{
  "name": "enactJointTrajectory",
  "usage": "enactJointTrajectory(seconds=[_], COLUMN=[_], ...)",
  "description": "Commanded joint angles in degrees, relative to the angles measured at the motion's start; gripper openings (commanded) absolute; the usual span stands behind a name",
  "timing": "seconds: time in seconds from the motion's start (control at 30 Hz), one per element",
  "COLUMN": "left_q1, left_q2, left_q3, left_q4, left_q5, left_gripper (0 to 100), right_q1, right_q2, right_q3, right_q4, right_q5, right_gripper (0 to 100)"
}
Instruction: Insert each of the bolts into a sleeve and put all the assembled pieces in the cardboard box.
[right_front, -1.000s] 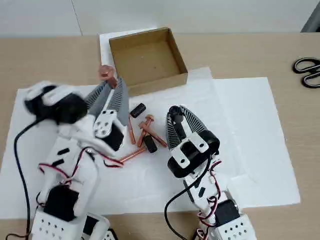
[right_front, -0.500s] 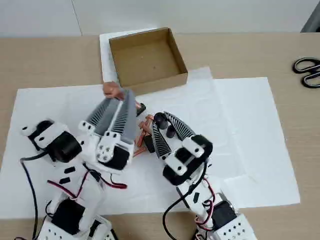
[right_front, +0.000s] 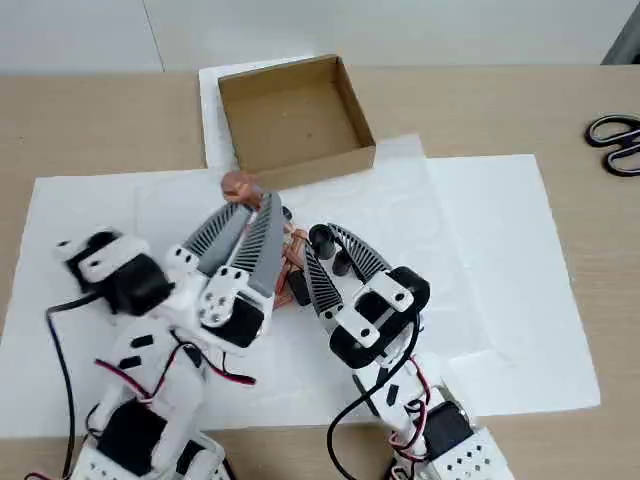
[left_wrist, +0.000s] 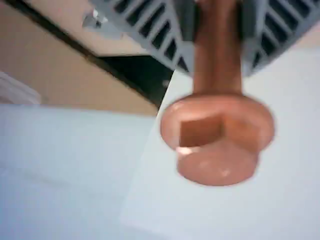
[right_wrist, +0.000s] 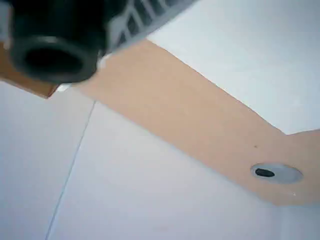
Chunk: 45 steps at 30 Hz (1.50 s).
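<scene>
Two jaws: left jaws pinch bolt (left_wrist: 217, 135), right jaws pinch sleeve (right_wrist: 50, 50).
Bolt, sleeve: not joined yet.
Next: aim bolt into sleeve hole.

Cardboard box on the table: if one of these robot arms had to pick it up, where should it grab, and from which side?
The cardboard box is probably best pinched by its near wall, coming from above, with one gripper finger inside and one outside. It sits upright and open-topped, its walls are thin and vertical, and the whole box looks too wide for a gripper to span.
</scene>
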<state>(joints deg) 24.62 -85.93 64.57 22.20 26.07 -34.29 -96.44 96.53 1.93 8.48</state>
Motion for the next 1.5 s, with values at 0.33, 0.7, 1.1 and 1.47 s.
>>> enactJointTrajectory(seconds=[0.33,0.7,1.1,1.47], left_q1=[1.8,2.7,2.7,2.8], left_q2=[21.2,21.3,21.2,21.1], left_q3=[-21.0,-16.6,-13.3,-8.0], left_q4=[11.5,11.2,8.9,-0.9], left_q5=[2.6,7.5,-0.5,-1.8], left_gripper=[1,1,1,1], right_q1=[-0.1,-0.1,-0.1,0.0], right_q2=[-0.7,-1.2,-1.2,-1.2], right_q3=[0.3,0.3,0.1,0.3], right_q4=[-0.9,4.8,4.6,4.6], right_q5=[-0.6,-0.6,-0.6,-0.6], right_gripper=[0.4,0.4,0.4,0.4])
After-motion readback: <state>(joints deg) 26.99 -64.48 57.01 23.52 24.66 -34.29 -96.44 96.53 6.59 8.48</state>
